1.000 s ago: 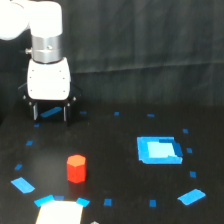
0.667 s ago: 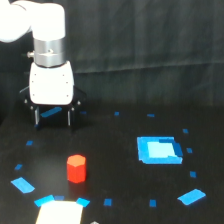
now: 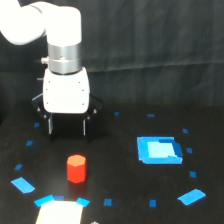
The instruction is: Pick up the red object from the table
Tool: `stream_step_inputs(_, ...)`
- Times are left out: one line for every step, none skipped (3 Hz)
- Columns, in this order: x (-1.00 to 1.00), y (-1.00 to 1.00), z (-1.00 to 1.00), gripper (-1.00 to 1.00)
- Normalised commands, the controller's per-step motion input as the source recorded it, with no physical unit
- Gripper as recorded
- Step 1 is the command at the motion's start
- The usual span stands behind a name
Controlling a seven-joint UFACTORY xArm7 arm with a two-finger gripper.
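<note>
the gripper [image 3: 67, 128] has shifted toward the exterior view's right and nearer the camera since the earlier frames, so its white body now looks larger and hangs behind and just above the red object [image 3: 76, 168]. its dark fingers [image 3: 50, 125] point down, spread apart and holding nothing. the red object stands upright on the table [image 3: 120, 200], in the same spot as before, well apart from the blue rectangle [image 3: 159, 150] on the exterior view's right.
</note>
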Motion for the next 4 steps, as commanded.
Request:
stream_step_inputs(0.57, -0.90, 0.30, 1.00)
stream_step_inputs(0.41, -1.00, -0.99, 1.00)
stream_step_inputs(0.36, -0.85, -0.58, 1.00)
stream_step_inputs(-0.23, -0.50, -1.00, 0.88)
